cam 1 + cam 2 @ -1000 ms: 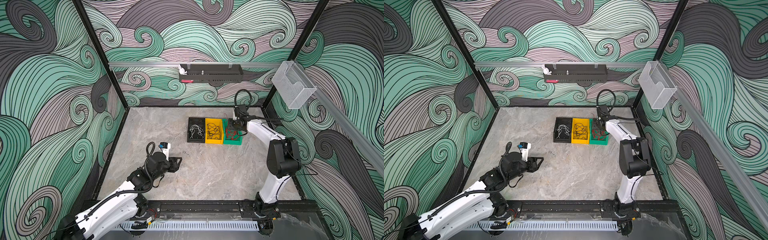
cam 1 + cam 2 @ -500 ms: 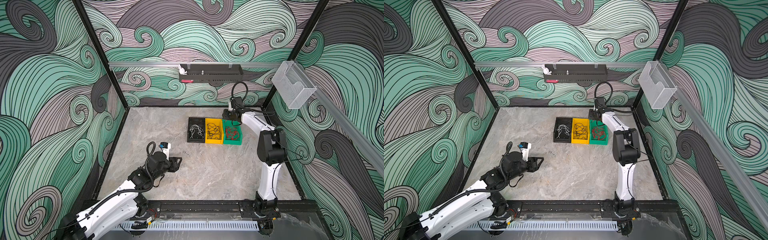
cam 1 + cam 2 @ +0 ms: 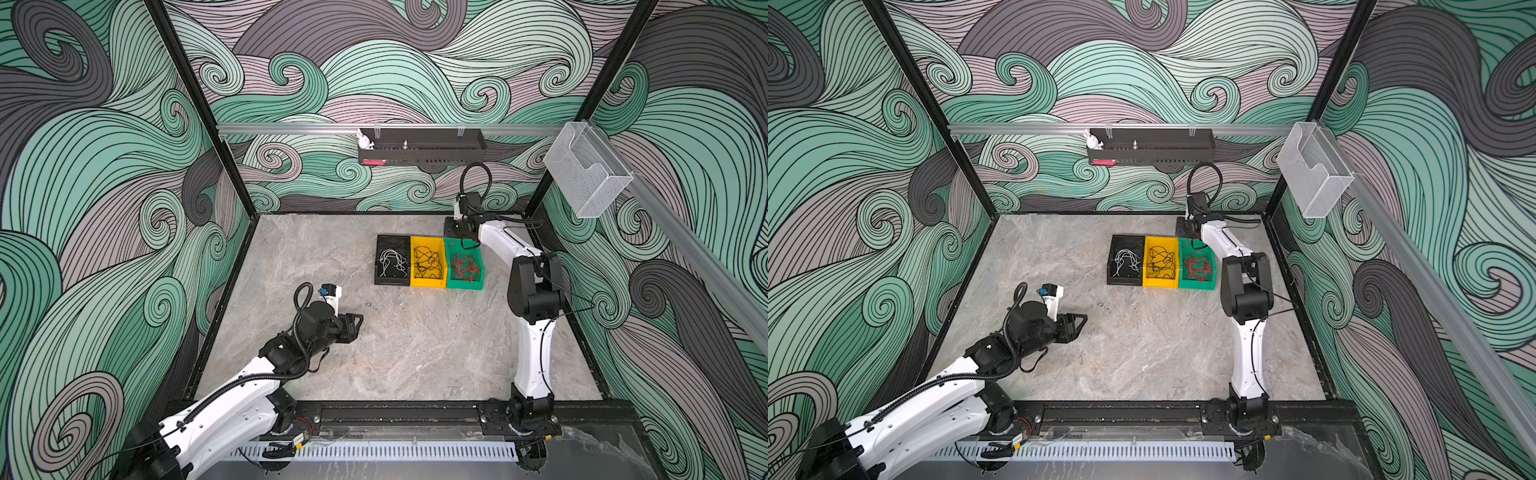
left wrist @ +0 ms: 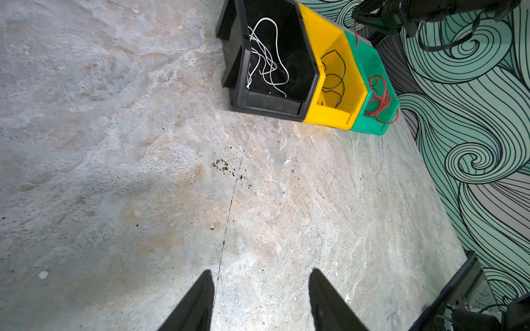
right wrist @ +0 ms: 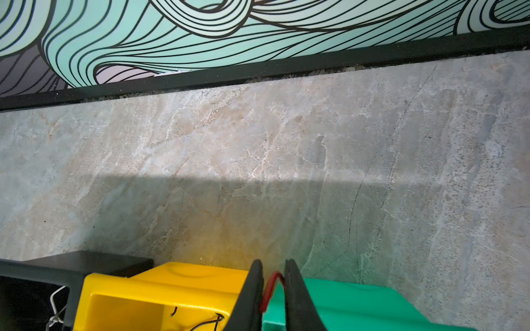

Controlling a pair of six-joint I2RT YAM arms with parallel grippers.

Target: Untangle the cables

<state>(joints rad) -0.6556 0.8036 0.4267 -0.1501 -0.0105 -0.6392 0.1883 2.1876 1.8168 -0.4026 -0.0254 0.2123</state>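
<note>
1. Red cable (image 5: 271, 283), string-thin, sits pinched between the nearly closed fingers of the right gripper (image 5: 272, 262), above the far end of the green bin (image 3: 478, 286). In the left wrist view a strand hangs from that gripper toward the bin.
2. The other red cables (image 3: 465, 268) lie in a loose heap inside that bin. Black cables (image 3: 428, 262) fill the yellow bin (image 3: 428, 284) and white cables (image 3: 392, 264) the black bin (image 3: 392, 283). The three bins touch in a row.
3. These wires look very light and limp. A lifted one will likely drape and drag its neighbours along.
4. The smooth sheath may slide through the pads, so a firm pinch seems wise.
5. The best hold is probably a free end or a raised loop, not the thick of the heap.
6. The left gripper (image 4: 261, 275) hovers over the bare table (image 3: 415, 353), fingers apart and empty, well apart from the bins.
</note>
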